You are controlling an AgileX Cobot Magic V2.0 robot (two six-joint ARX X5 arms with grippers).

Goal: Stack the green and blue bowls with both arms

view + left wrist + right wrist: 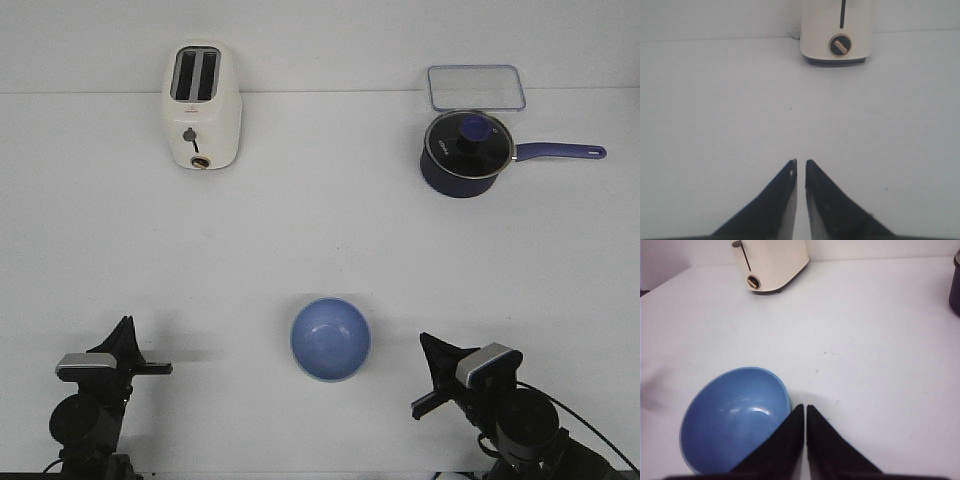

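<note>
One blue bowl (pixel 737 420) beside right claw (pixel 805 410).

A: The front view looks down and forward over the white table (pixel 320 240).

B: Both low, close wrist views face the cream two-slot toaster (pixel 836 30), a shared landmark.

The blue bowl (pixel 331 339) looks smooth and faintly glossy (a soft highlight inside); the toaster (pixel 201 105) shows cream, satin casing.
</note>
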